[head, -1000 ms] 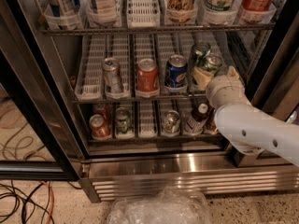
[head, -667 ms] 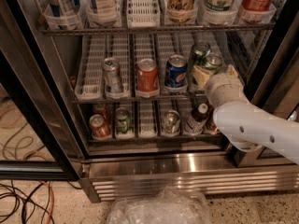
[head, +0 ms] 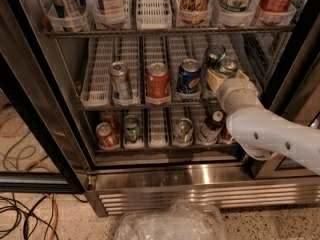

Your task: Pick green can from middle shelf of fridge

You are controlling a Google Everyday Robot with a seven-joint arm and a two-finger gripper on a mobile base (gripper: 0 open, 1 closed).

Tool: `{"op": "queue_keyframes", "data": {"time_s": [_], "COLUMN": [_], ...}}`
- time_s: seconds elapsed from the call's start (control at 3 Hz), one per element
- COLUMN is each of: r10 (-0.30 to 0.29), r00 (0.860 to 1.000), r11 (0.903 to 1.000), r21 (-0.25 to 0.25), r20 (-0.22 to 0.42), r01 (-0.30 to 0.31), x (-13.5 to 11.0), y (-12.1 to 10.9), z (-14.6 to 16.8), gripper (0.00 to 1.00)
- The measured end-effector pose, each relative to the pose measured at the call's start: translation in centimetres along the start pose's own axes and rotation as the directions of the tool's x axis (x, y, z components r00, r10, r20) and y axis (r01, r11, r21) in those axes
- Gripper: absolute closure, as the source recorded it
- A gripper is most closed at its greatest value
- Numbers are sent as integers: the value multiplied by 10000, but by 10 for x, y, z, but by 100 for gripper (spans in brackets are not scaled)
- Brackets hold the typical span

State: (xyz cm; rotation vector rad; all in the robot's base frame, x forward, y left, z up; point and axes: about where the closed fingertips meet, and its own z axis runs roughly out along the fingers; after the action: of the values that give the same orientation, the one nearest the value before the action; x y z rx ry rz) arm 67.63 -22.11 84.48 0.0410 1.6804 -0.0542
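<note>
The fridge [head: 190, 176] stands open. Its middle shelf [head: 100, 79] has white slotted lanes. The green can [head: 228, 65] stands at the front of the right-hand lane, silver lid up. My gripper [head: 226, 74] reaches in from the right on a white arm [head: 270, 129]. Its cream fingers [head: 214, 80] hug both sides of the can, hiding its lower body. A darker green can [head: 214, 54] stands just behind it.
On the same shelf, to the left, stand a blue Pepsi can [head: 189, 76], a red can [head: 158, 81] and a silver can [head: 120, 80]. Bottles and cans fill the shelves above and below. The black door frame [head: 35, 129] is at left. A plastic bag [head: 170, 224] and cables [head: 25, 209] lie on the floor.
</note>
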Motion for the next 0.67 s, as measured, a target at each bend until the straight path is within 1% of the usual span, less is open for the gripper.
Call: {"op": "queue_keyframes", "data": {"time_s": [0.33,0.67], "r10": [0,-60], "r00": [10000,10000], "r11": [10000,9999], "r21": [-1,-157], "r20": [0,4], "r01": [0,60], "x": [0,-7], "y": [0,0], "z": [0,-7], "gripper": [95,100]}}
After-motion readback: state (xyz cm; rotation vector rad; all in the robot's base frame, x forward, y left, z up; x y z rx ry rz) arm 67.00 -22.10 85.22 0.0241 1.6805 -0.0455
